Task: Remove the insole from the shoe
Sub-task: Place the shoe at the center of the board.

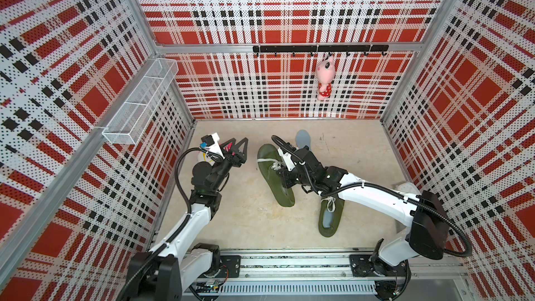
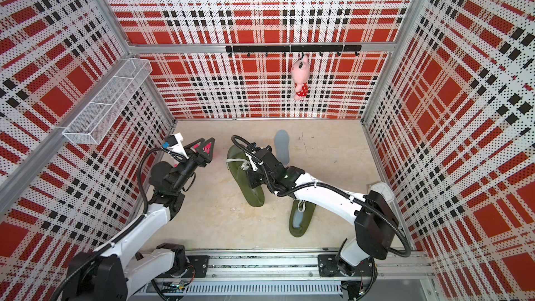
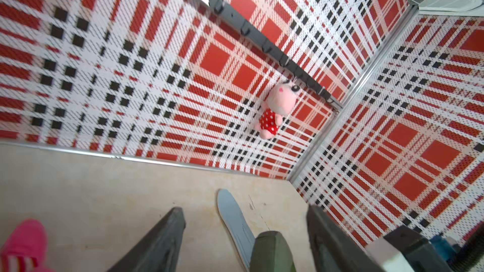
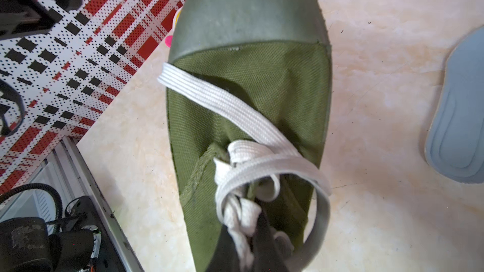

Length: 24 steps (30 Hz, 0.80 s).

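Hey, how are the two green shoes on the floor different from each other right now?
The farther shoe has the right gripper shut among its laces; the nearer shoe has no gripper on it. The nearer shoe shows a grey insole inside; the farther shoe's opening is hidden, and a loose insole lies to the right of its front part. Both are olive green with white laces.

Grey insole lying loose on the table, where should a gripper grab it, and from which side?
Probably the grey insole by its far, wall-side end, from above: it lies flat and thin, so a finger must slide under the edge. Its near end is crowded by the right arm.
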Tool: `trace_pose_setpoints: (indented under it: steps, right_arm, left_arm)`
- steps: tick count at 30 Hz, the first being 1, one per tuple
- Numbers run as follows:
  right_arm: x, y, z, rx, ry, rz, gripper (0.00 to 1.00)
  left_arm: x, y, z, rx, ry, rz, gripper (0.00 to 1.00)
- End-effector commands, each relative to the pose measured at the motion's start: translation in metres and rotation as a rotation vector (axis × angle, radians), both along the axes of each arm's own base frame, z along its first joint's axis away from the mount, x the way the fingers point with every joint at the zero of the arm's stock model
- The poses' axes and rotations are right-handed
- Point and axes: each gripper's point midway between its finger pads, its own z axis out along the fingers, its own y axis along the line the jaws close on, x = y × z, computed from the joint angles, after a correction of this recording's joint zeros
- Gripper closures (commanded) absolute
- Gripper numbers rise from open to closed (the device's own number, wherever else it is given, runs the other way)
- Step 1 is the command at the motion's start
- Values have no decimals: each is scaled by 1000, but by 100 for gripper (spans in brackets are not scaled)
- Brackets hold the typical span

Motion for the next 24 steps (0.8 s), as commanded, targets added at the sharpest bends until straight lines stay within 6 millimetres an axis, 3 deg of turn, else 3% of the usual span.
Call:
trace_pose_setpoints:
  steps: [1,4,10,15,24]
  right_arm:
    - [14,7,55,144,-82,-56,100]
    - [26,13,61,156,-77,-99,100]
    - [56,28,68,201,-59,-173,100]
    - [91,45,57,212,-12,-227,100]
    - [152,72,15,258,93,-288,100]
  left_arm:
    - [-11,27,13,-6,-57,80,16]
    - [-22,50,22,-39,-75,134,2]
    - [-48,80,37,-110,-127,186,2]
    - [-60,71,41,-90,-135,129,2]
    - [-65,69,15,-85,-56,130,2]
